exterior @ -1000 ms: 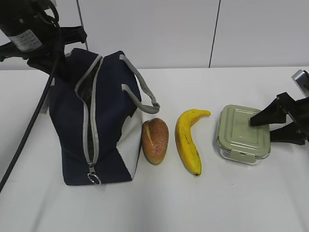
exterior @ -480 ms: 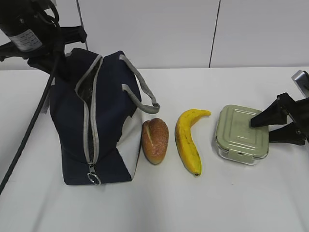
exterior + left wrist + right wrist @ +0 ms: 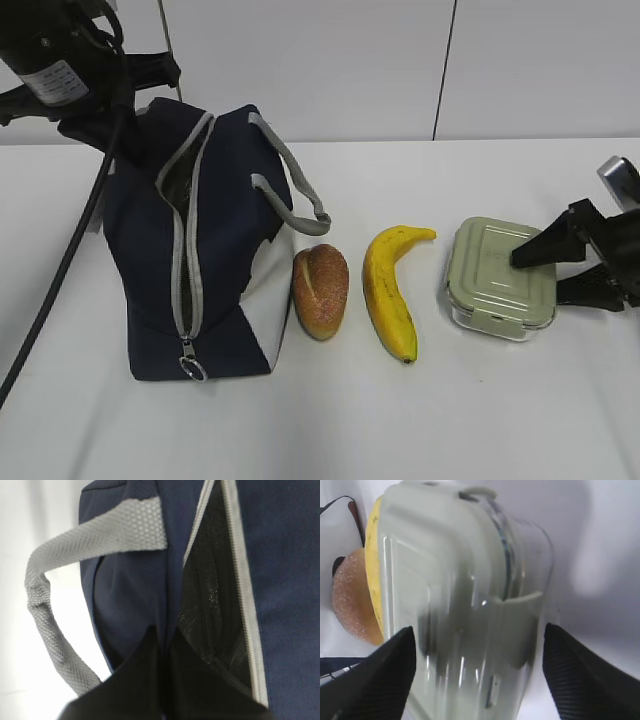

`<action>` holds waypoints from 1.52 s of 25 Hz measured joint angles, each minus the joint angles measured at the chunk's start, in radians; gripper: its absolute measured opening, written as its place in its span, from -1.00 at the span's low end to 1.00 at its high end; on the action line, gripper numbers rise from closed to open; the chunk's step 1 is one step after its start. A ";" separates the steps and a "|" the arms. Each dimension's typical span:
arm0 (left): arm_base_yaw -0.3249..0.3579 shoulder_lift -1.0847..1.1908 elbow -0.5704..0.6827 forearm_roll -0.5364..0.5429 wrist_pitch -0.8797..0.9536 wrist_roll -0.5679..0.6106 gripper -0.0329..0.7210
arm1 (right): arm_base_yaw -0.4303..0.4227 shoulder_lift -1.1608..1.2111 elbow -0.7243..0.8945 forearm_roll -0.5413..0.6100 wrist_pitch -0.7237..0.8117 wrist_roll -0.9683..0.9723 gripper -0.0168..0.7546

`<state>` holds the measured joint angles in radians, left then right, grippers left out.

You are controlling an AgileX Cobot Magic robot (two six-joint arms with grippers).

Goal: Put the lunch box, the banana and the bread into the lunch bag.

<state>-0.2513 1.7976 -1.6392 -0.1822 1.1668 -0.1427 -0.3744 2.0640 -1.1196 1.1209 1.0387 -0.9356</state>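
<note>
I see my right gripper [image 3: 475,667] with its fingers wide apart. The small clear lunch box with sage-green snap-on lid [image 3: 501,275] lies between them, one finger [image 3: 538,246] above the lid and the other at its outer side. Beyond the fingertips lie the curved yellow banana [image 3: 390,288], then the oval golden-brown bread roll [image 3: 320,291], then the big navy-blue fabric lunch bag [image 3: 195,250], unzipped. My left gripper [image 3: 162,645] has its fingers together, pinching the navy fabric at the edge of the opening.
</note>
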 joint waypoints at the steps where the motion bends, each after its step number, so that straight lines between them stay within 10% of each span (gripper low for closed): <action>1: 0.000 0.000 0.000 0.000 0.000 0.000 -0.92 | 0.000 0.008 0.000 0.008 0.003 0.000 0.60; 38: 0.000 0.000 0.000 0.002 -0.004 0.000 -0.92 | 0.000 0.042 -0.073 0.185 0.078 -0.021 0.10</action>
<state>-0.2513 1.7976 -1.6392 -0.1802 1.1632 -0.1427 -0.3744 2.1060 -1.1928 1.3062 1.1164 -0.9566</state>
